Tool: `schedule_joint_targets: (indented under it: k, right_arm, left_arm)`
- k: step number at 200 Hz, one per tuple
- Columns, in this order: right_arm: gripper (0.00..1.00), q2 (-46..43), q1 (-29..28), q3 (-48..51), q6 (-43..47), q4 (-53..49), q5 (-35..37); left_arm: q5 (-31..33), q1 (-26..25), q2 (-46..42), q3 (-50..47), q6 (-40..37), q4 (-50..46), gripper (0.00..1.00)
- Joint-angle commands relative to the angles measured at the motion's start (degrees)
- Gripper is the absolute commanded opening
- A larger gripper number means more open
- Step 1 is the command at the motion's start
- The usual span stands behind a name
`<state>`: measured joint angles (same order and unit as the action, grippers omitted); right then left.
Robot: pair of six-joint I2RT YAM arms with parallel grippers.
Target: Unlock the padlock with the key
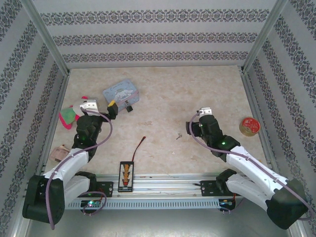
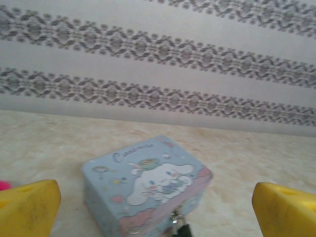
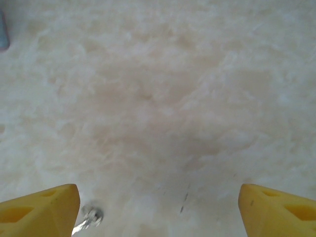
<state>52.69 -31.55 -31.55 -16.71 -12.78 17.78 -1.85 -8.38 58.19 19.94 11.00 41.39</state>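
- Pink-and-green thing (image 1: pixel 69 117) at the left edge of the table (image 1: pixel 168 94); tan scrap (image 1: pixel 60 153) nearer, beside the left arm.
- Left gripper (image 1: pixel 114 109) is spread wide with nothing between. Its yellow fingers (image 2: pixel 27 210) sit in both lower corners of the left wrist view, and it faces the tin.
- Tin (image 1: pixel 121 92), light blue with a cartoon lid, sits far-left on the table, just beyond the left gripper.
- Padlock (image 1: pixel 129 106), dark, is at the tin's near-right side, touching it. In the left wrist view (image 2: pixel 181 228) it hangs at the tin's (image 2: pixel 145 185) front and is cut by the bottom edge.
- Black strip (image 1: pixel 125 176) with orange marks lies at the near edge, between the arm bases.
- Wire (image 1: pixel 140 145), thin with a red tip, lies just beyond the strip.
- Key (image 1: pixel 179 135) lies flat on the table, centre-right, well apart from the padlock and just left of the right gripper. In the right wrist view (image 3: pixel 89 219) it sits just beside the left-hand finger (image 3: pixel 37 210) and is not pinched.
- Right gripper (image 1: pixel 191 129) has its fingers wide apart and holds nothing, well above bare table.
- Red-and-yellow round thing (image 1: pixel 249 125) sits near the right edge.
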Motion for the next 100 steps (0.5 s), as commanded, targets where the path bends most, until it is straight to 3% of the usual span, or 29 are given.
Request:
schedule_joint_targets:
  k: [1, 62, 100]
  right_arm:
    - [0.83, 1.5, -2.4, -3.3, -4.7, -7.8, 0.8]
    - [0.76, 9.5, -3.8, -6.4, -6.8, -11.4, -7.6]
    - [0.64, 14.1, -3.9, -8.4, -5.1, -12.1, -12.2]
  left_arm:
    - [0.9, -1.6, 2.1, 2.6, 1.9, 0.3, 0.99]
    - [-0.9, -1.8, 7.8, 5.3, 6.2, 0.6, 0.99]
    - [0.7, -1.8, 8.6, 6.2, 6.4, -1.6, 0.99]
